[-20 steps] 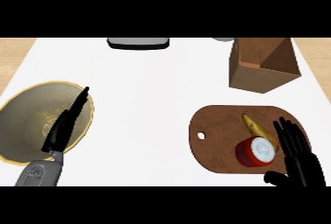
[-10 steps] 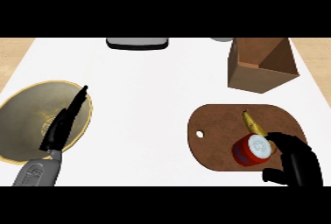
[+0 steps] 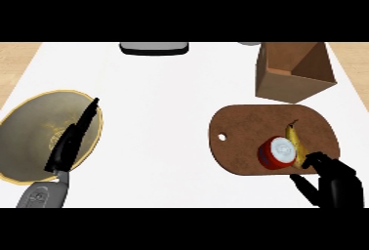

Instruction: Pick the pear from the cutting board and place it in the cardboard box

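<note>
A white counter (image 3: 166, 122) fills most of the frame, with wood showing at the upper left and upper right corners. On the right side lies a brown oval board (image 3: 245, 127) with a small hole near its left edge. On the board, toward its lower right, sits the pear (image 3: 296, 146), yellowish and narrow, its thin stem end pointing to the upper part of the board. Just to its left, touching or nearly touching it, is a red round thing with a white top (image 3: 277, 151); what it is I cannot tell.

The right robot hand (image 3: 331, 183) comes in at the lower right corner. Its fingers are curled, with the fingertips at the lower end of the pear and the thumb sticking out to the left over the board's lower edge. Whether they really clamp the pear I cannot tell; the pear lies on the board.

Above the board, in the upper right, stands the open cardboard box (image 3: 292, 73), well apart from the pear.

On the left a wide golden bowl (image 3: 29, 132) rests on the counter. The left robot hand (image 3: 69, 146) hangs over its right rim, fingers straight and together, pointing to the upper right, holding nothing.

At the top centre a dark tray-like object (image 3: 153, 48) is partly cut off
</note>
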Robot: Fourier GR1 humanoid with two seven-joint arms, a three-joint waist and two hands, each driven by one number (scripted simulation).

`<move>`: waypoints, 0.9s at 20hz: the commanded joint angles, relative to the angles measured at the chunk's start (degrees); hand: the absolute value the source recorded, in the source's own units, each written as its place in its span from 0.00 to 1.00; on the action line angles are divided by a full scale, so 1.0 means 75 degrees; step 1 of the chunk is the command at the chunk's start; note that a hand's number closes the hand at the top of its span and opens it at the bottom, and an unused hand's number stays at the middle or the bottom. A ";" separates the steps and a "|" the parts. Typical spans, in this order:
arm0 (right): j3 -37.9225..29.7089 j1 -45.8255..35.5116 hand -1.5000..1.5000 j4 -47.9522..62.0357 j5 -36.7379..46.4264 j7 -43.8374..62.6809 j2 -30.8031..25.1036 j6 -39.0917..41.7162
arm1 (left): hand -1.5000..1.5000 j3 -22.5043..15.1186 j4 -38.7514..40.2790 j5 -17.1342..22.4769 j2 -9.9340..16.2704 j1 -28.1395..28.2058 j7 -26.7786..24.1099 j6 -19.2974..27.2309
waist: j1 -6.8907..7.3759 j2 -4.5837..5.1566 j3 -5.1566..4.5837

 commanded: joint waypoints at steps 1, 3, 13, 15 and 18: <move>0.0207 0.0295 1.00 -0.0961 -0.0204 0.0344 0.0146 -0.0151 | 0.50 0.0142 -0.0228 0.0058 0.0172 0.0188 -0.0043 -0.0186 | 0.0023 0.0037 0.0090; 0.0861 -0.1215 1.00 0.0359 0.1841 0.2160 0.0149 0.0824 | 0.50 -0.0112 -0.0062 -0.0137 -0.0171 -0.0303 0.0219 0.0058 | 0.0252 0.0105 0.0075; 0.2388 -0.4753 1.00 0.1284 0.2930 0.5880 0.0153 0.5489 | 0.50 -0.0357 0.0215 -0.0212 -0.0288 -0.0560 0.0195 -0.0125 | 0.0663 0.0105 0.0056; 0.2713 -0.5601 1.00 0.1249 0.2996 0.6942 0.0153 0.6066 | 0.50 -0.0166 0.0063 -0.0056 -0.0156 -0.0524 0.0264 -0.0201 | 0.0604 0.0042 0.0068; 0.3078 -0.6526 1.00 0.1069 0.3052 0.8241 0.0153 0.6919 | 0.50 -0.0124 0.0331 -0.0165 -0.0127 -0.0055 -0.0258 -0.0051 | 0.0387 0.0030 0.0073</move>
